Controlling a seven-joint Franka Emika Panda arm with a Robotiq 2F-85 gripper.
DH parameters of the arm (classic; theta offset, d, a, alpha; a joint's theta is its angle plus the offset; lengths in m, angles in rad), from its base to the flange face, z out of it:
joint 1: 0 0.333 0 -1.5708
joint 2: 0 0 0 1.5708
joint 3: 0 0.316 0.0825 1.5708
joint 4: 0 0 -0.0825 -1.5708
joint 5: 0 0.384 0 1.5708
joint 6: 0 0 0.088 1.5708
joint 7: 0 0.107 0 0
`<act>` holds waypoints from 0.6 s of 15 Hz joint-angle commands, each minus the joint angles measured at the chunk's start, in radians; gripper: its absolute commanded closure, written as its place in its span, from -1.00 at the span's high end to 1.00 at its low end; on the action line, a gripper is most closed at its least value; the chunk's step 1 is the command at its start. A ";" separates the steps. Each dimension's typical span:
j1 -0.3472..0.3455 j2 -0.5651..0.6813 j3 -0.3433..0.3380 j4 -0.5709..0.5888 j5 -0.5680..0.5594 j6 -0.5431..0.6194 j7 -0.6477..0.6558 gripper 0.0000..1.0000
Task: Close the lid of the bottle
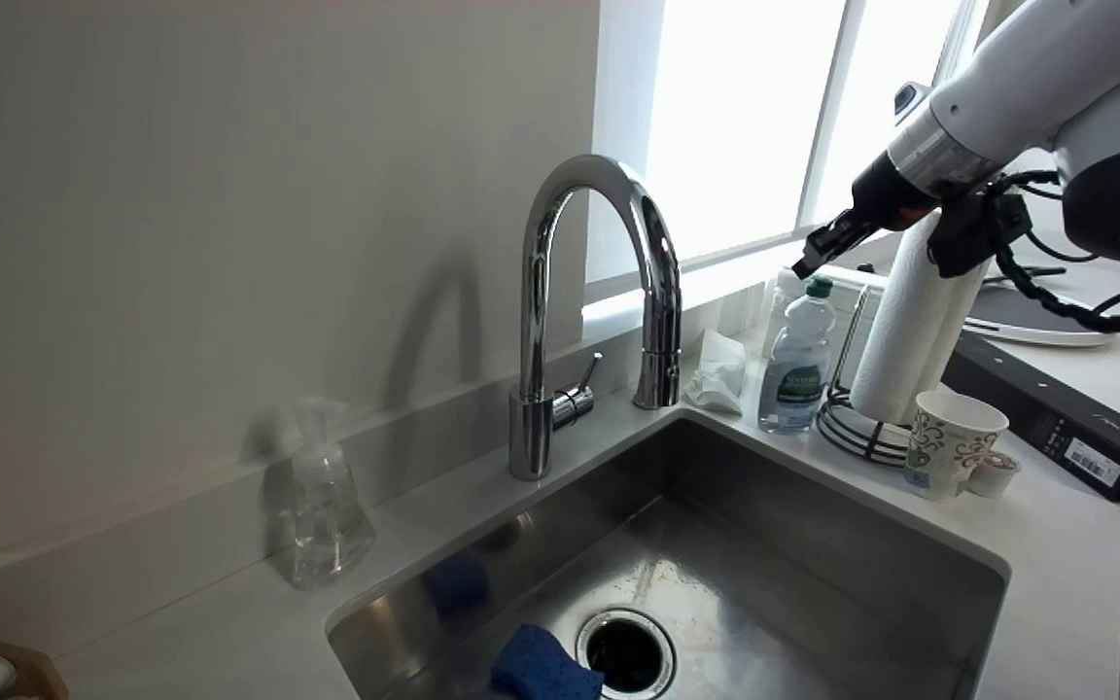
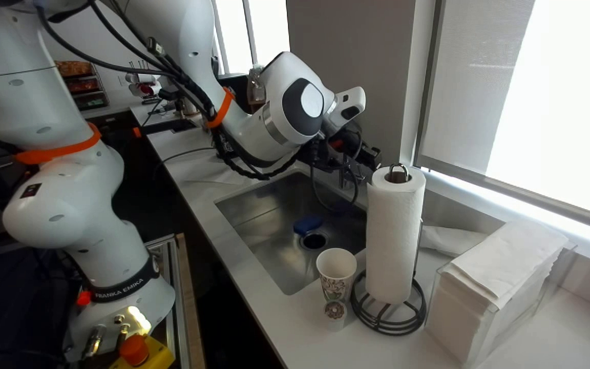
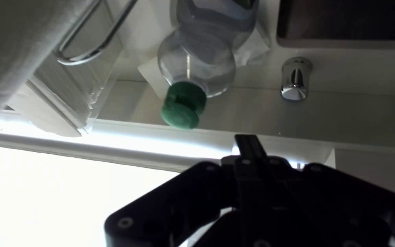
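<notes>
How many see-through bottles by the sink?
2. The green-capped bottle stands beside the paper towel roll; the colourless bottle is left of the faucet in an exterior view. Others may be hidden behind the roll or arm.

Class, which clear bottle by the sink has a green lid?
The labelled bottle beside the paper towel roll: its lid is green, while the other clear bottle has a pale top.

We see a blue sponge [image 1: 542, 669] beside the round drain [image 1: 625, 654] of a steel sink [image 1: 832, 554], an arched chrome faucet [image 1: 534, 321], and a patterned paper cup [image 2: 336, 284] near a white paper-towel roll [image 2: 394, 238].
</notes>
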 commanded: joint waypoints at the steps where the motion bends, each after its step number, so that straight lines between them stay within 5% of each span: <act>1: 0.004 -0.041 0.010 -0.011 0.004 -0.003 0.072 -1.00; 9: -0.034 -0.092 0.019 0.003 -0.101 -0.164 0.181 -1.00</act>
